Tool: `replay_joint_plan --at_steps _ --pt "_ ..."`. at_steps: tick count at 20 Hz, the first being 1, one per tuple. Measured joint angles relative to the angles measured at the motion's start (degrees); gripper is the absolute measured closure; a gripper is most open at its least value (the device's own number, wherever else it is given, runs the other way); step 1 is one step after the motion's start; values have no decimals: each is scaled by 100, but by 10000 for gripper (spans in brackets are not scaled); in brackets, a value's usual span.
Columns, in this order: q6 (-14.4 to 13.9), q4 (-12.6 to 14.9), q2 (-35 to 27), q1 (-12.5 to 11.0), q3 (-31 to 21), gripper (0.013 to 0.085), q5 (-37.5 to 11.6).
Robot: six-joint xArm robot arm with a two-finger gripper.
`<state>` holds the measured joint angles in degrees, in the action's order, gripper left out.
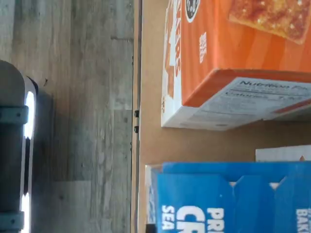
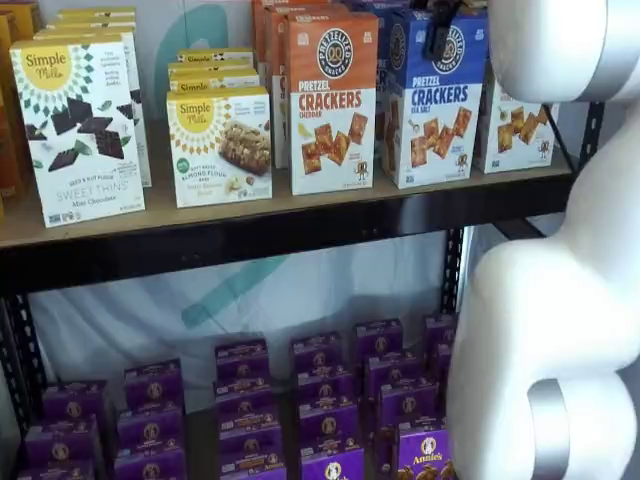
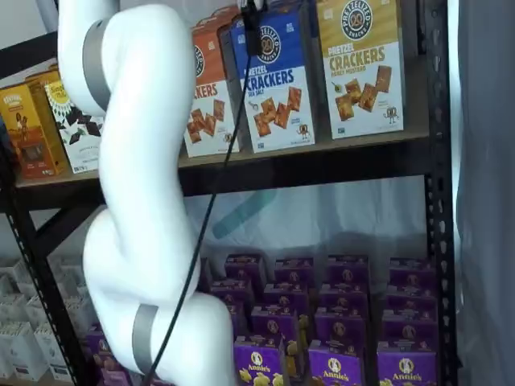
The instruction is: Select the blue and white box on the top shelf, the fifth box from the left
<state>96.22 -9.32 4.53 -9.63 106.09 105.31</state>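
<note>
On the top shelf point(image 2: 300, 215), the blue and white box point(image 2: 433, 100) stands upright between the orange cheddar carton point(image 2: 332, 100) and a yellow-topped carton point(image 3: 360, 64), and the gripper point(image 2: 440, 35) is already down at its top edge. The step in hand looks like the final approach, so the next move calls for closing on the box and lifting it. Only a dark sliver of the fingers shows, so whether they are spread or closed cannot be told.

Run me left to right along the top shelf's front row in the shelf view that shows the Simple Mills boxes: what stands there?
Mint chocolate Sweet Thins box → Simple Mills almond flour bars box → orange cheddar pretzel crackers box → the blue and white box → a carton partly hidden behind the white arm.
</note>
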Motion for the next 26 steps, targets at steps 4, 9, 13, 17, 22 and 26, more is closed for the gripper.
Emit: replay_joint_plan --at_steps 4,9,13,17,22,26 --pt "7 3 68 -2 -91 370 -23" --pt "26 22 166 -13 -208 410 -32" --pt "29 -71 231 -59 -231 410 93" --pt "-1 -120 472 -63 -358 410 165" --pt "-35 -85 1008 -20 -807 410 -39" --pt "-79 1 1447 43 -1118 410 2"
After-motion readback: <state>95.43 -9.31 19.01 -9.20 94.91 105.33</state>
